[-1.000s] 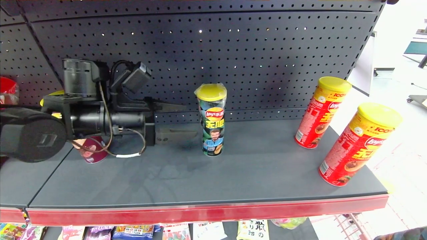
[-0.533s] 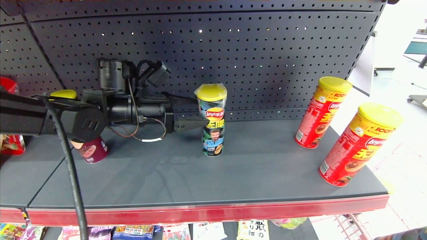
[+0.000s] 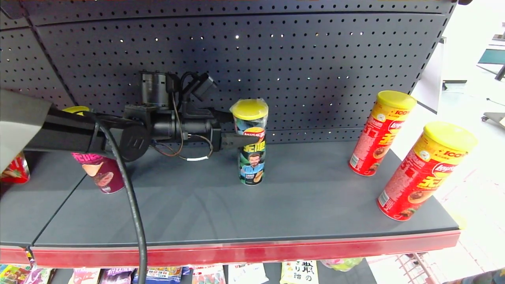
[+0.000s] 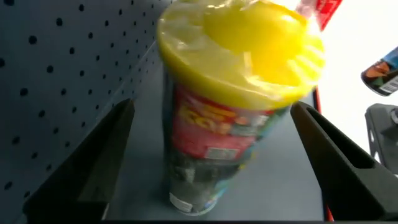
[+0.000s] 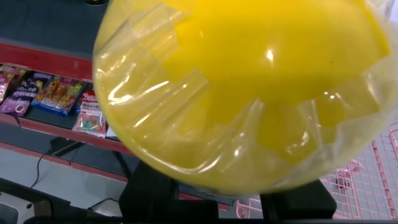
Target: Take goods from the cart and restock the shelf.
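Because the green can (image 3: 251, 146) is tall and narrow and the left tool (image 4: 212, 109) straddles it high up, near the lid, we judge tipping to be the main risk. Any sideways drift, or a crooked pull-back along the shelf (image 3: 307, 205), would let one finger catch the can's wall. That could topple it toward the pegboard (image 3: 315, 71) or the front edge. A fallen can could roll, though the red cans (image 3: 380, 132) at the right end stand well apart from it.

The left tool is released, its jaws spread wide with a clear gap on each side of the can in the left wrist view; we see no contact. The can stands upright on the middle of the shelf, close to the pegboard.

The right tool (image 5: 217, 202) is clenched on a second can (image 5: 249, 81), whose yellow lid sits close under the wrist camera, out over the floor; a loose grip there would drop it.
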`<state>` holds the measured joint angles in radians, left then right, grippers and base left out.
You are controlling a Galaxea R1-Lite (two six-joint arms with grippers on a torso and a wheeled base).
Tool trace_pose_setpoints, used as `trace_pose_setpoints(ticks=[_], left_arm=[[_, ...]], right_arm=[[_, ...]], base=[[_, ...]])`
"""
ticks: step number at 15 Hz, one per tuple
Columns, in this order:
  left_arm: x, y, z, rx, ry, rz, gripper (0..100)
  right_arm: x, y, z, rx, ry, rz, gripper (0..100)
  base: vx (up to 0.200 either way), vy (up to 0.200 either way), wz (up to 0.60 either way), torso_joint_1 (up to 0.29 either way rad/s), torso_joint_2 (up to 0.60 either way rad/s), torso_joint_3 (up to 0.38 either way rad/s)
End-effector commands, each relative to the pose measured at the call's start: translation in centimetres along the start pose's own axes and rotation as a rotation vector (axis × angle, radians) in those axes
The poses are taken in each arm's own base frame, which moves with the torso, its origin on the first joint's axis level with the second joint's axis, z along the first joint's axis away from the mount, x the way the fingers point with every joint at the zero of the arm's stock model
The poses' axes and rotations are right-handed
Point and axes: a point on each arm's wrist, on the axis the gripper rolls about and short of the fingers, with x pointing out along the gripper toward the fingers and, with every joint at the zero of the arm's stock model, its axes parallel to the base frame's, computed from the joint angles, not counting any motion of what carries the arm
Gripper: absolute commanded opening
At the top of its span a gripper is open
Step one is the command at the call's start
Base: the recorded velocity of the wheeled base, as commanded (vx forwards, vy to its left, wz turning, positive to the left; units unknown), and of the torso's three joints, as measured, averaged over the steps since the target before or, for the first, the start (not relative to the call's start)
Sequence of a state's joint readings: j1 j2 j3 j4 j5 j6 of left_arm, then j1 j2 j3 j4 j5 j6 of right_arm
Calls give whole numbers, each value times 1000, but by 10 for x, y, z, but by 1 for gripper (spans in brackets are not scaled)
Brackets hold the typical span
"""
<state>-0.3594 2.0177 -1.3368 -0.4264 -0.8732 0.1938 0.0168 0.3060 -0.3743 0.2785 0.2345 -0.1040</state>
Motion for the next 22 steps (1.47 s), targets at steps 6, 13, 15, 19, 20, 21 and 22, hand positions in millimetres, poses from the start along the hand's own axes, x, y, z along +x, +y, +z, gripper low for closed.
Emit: trace_pose_setpoints(ticks=[6,13,15,19,20,21,22], left_arm=[[14,8,0,-2,-11,-5,100],[23,5,-1,-6,-11,-24,100],[26,9,0,2,-18,-23,0],[31,6,-2,-24,-11,-36,0],[31,4,-2,-28,-10,-40,0],[31,1,-1,-26,-10,-44,0],[28,-2,3,-23,-15,-46,0]], right_arm=[[0,0,0,0,1,-12,0],[0,0,0,0,1,-12,0],[0,0,0,0,3,-12,0],[1,-1,0,1,10,-9,0],[1,-1,0,1,10,-9,0],[1,-1,0,1,10,-9,0],[1,-1,0,1,10,-9,0]], base=[[0,0,0,0,0,0],[0,0,0,0,0,0],[0,0,0,0,0,0],[0,0,0,0,0,0],[0,0,0,0,0,0],[0,0,0,0,0,0],[0,0,0,0,0,0]])
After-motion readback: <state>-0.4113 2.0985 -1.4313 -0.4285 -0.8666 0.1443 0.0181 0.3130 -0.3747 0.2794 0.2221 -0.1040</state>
